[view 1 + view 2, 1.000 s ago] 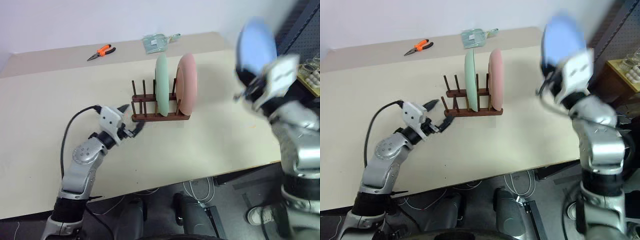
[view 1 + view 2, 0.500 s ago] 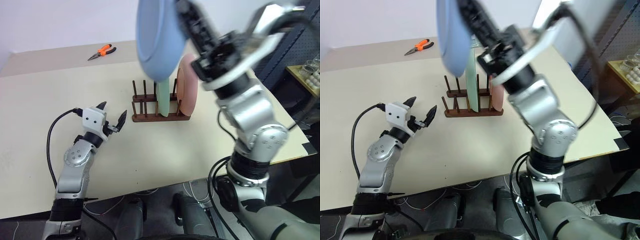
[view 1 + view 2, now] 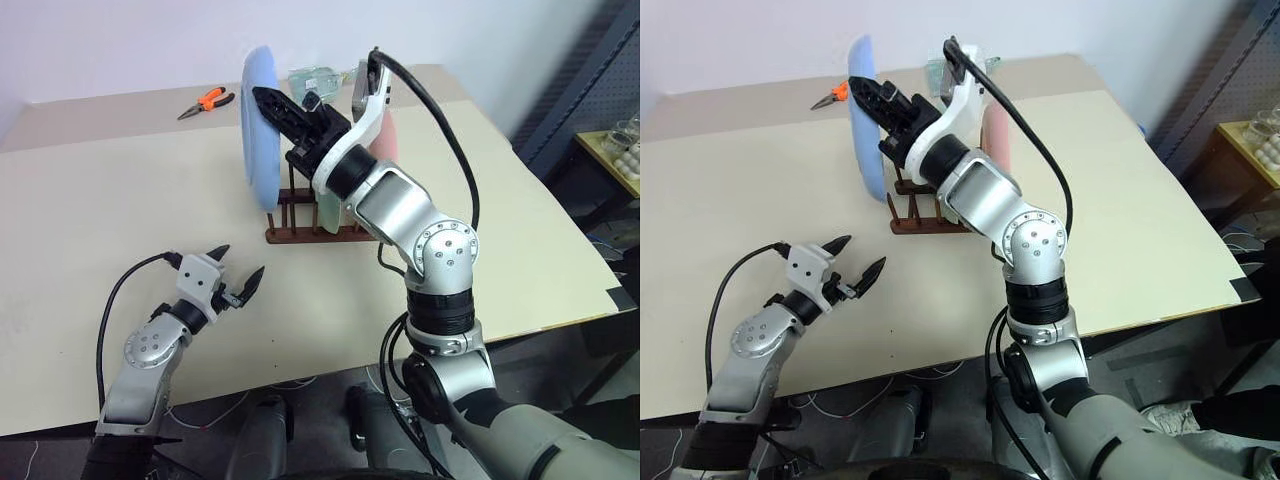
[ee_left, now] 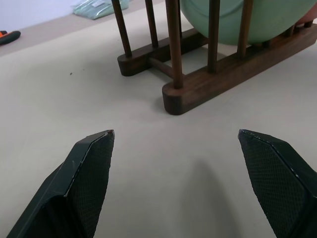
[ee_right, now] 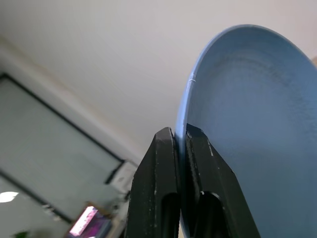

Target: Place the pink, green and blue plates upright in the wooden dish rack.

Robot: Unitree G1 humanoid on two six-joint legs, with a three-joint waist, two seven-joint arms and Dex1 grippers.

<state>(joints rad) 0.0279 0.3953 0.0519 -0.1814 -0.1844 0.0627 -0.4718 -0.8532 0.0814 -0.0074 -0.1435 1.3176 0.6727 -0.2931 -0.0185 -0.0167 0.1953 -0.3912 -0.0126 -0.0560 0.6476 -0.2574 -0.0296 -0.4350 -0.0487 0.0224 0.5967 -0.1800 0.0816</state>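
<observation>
Between its closed fingers, the right end effector (image 5: 179, 148) is pinching the blue plate's (image 3: 262, 125) rim, holding it on edge just above the rack's (image 3: 290, 225) free slots, parallel to the green plate (image 4: 237, 17); the left end effector (image 3: 232, 275) is hanging spread, empty, nearer the worktop (image 3: 90, 200).

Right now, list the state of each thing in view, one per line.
Light blue plastic plate: upright, held above the rack, not slotted.
Mint green plate: standing in the rack.
Pale pink plate: standing in the rack.
Dark wooden dish rack: near slots empty.
Right gripper: shut on the blue plate's rim.
Left gripper: open, empty.
</observation>
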